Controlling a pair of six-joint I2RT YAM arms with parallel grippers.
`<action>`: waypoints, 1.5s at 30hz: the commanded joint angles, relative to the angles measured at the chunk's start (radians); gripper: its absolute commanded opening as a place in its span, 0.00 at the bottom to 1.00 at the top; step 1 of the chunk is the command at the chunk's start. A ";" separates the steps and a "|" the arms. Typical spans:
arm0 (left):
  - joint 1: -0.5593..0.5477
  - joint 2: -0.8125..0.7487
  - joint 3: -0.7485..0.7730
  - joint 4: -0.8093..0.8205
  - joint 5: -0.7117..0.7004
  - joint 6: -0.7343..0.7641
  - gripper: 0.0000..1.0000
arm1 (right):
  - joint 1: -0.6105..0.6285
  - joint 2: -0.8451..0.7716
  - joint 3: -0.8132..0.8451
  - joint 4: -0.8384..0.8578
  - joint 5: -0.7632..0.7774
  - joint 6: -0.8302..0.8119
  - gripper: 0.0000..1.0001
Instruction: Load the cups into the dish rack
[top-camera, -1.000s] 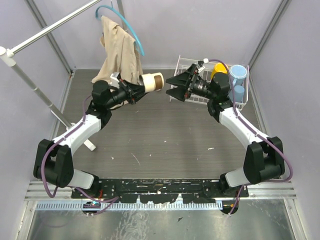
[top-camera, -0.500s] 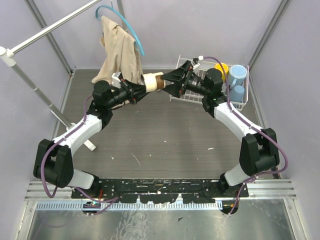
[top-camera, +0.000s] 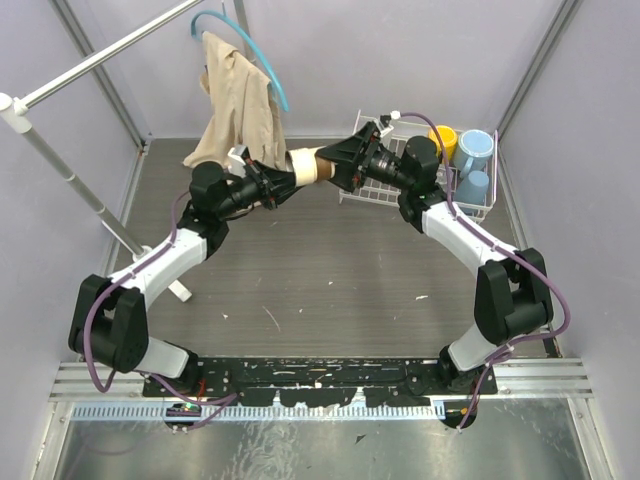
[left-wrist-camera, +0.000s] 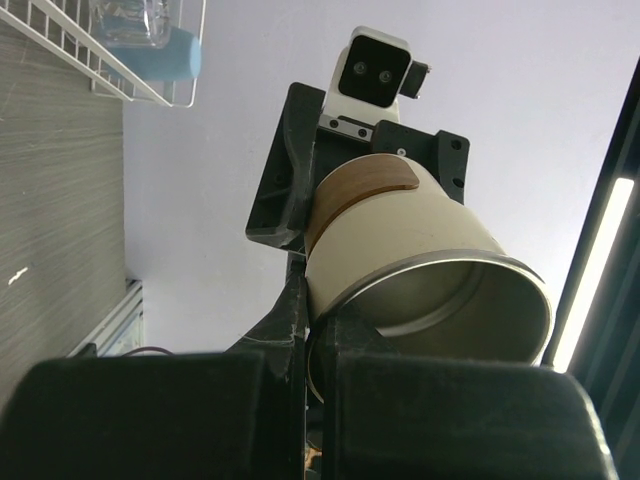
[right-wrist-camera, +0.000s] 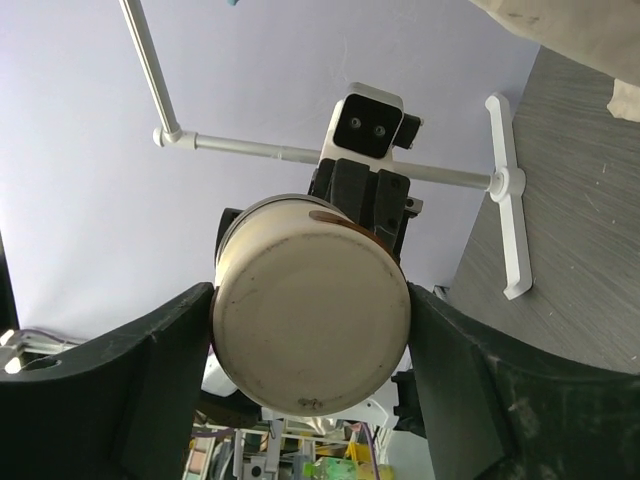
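Note:
The metal cup (top-camera: 305, 166), cream outside and silvery inside, is held in the air between both arms, lying on its side. My left gripper (top-camera: 283, 178) is shut on its rim (left-wrist-camera: 318, 320). My right gripper (top-camera: 335, 165) has a finger against each side of its base (right-wrist-camera: 310, 320). The white wire dish rack (top-camera: 365, 127) stands at the back right. In it are the yellow-orange mug (top-camera: 443, 140), the light blue handled mug (top-camera: 477, 147) and the small light blue tumbler (top-camera: 478, 187). The clear glass cup (left-wrist-camera: 130, 20) shows in the rack in the left wrist view.
A white pole clothes stand (top-camera: 70, 175) crosses the left side, its foot (top-camera: 180, 290) on the grey table. A beige cloth (top-camera: 240, 100) on a blue hanger hangs at the back, just behind my left gripper. Pale lavender walls close in the table.
My right gripper has swung left from above the rack to the cup's base and now has its fingers around it. My left gripper with the cup has shifted slightly right.

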 joint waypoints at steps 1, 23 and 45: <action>-0.003 0.008 0.039 0.067 -0.008 -0.008 0.00 | 0.008 -0.003 0.049 0.057 -0.003 0.000 0.65; 0.103 -0.071 0.060 -0.589 -0.080 0.413 0.76 | -0.084 -0.007 0.256 -0.433 0.077 -0.346 0.24; 0.123 -0.192 0.102 -1.007 -0.107 0.823 0.92 | -0.219 0.425 1.086 -1.246 0.678 -1.024 0.23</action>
